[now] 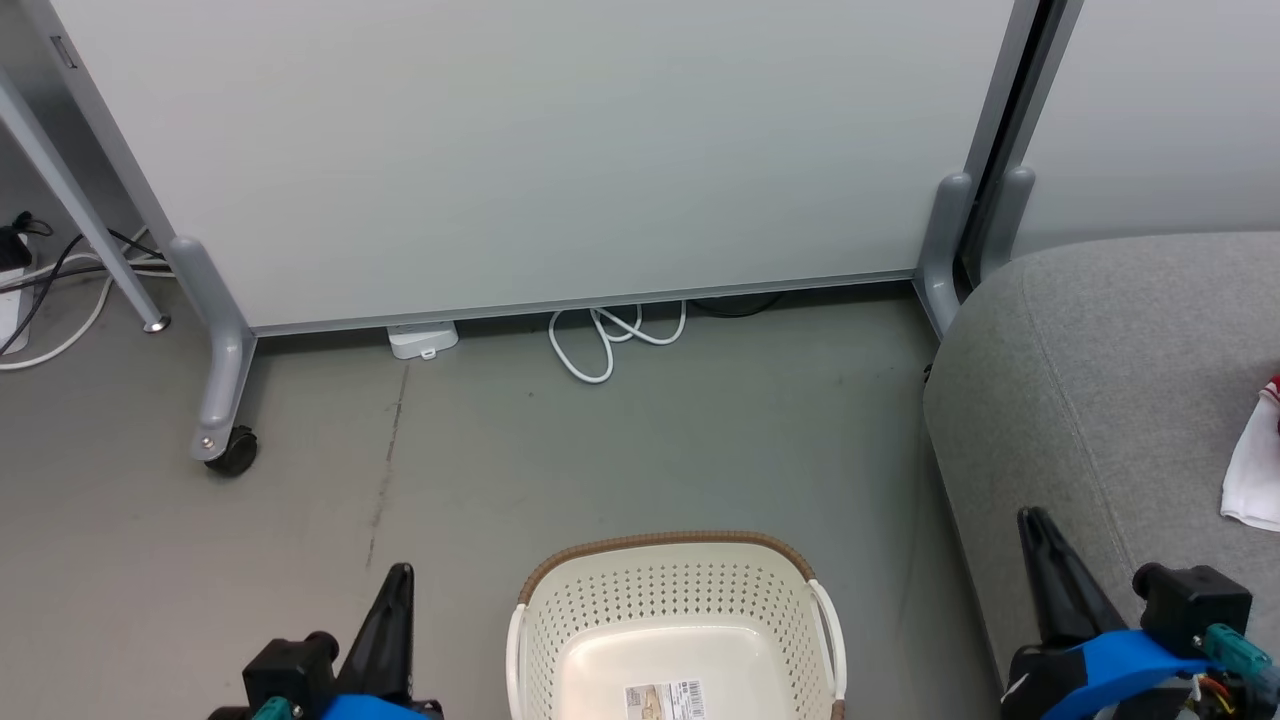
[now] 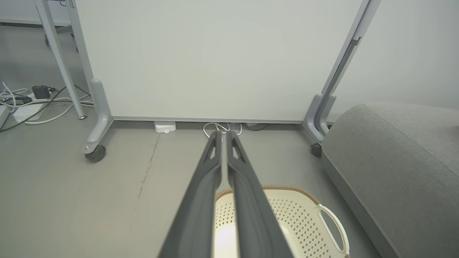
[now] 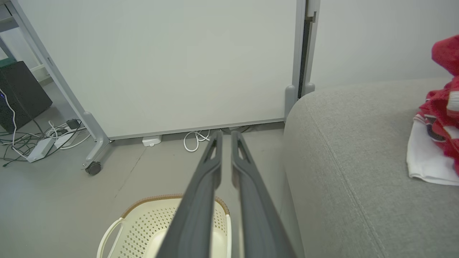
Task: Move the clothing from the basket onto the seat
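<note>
Though near seat, basket rim apart.

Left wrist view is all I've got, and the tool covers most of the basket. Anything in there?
Observer: Nothing in the part that shows. In the head view the cream perforated plastic basket has a bare floor apart from a barcode sticker. Its near end is cut off by the frame.
Operator: Where's the clothing?
Observer: The red garments with white trim lie heaped on the grey fabric sofa, at the right edge of the right wrist view.
Operator: Right tool?
Observer: The right tool has its fingers close together with nothing between them, well apart from the garments.
</note>
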### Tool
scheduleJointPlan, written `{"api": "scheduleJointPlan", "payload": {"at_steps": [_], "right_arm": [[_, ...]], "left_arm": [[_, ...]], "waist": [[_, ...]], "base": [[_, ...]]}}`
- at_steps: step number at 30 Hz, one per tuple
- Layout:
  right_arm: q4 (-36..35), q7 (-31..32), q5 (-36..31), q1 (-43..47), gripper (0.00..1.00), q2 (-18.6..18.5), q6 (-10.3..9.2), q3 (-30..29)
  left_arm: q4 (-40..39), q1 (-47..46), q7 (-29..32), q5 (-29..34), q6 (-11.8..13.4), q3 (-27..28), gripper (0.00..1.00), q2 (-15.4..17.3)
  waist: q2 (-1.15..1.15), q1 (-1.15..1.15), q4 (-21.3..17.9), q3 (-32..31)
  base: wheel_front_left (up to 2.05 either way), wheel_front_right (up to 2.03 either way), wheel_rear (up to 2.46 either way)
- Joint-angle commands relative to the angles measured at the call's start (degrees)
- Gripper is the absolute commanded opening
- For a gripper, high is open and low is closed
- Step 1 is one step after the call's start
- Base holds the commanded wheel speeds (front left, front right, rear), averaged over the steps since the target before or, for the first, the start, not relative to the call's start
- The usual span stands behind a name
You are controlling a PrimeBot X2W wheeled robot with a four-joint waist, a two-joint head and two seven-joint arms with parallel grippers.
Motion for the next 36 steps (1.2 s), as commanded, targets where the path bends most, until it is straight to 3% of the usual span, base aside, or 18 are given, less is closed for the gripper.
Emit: {"api": "scheduleJointPlan", "payload": {"at_steps": [1, 9, 36], "right_arm": [[0.45, 0.14, 0.29, 0.01, 0.00, 0.04, 0.00, -0.08], [4.62, 0.67, 0.78, 0.71, 0.00, 0.51, 0.00, 0.13], [4.74, 4.09, 28.02, -1.82, 0.00, 0.25, 0.00, -0.65]], "left_arm": [[0.25, 0.26, 0.09, -0.28, 0.00, 0.01, 0.00, -0.07], [3.90, 2.92, 0.43, -0.72, 0.00, -0.08, 0.00, -0.78], [-0.54, 0.08, 7.31, -25.41, -0.04, 5.30, 0.00, -1.61]], "waist": [[0.00, 0.00, -0.01, 0.00], [0.00, 0.00, -0.05, -0.02], [0.00, 0.00, -0.72, 0.07]], "base": [[0.00, 0.00, 0.00], [0.00, 0.00, 0.00], [0.00, 0.00, 0.00]]}}
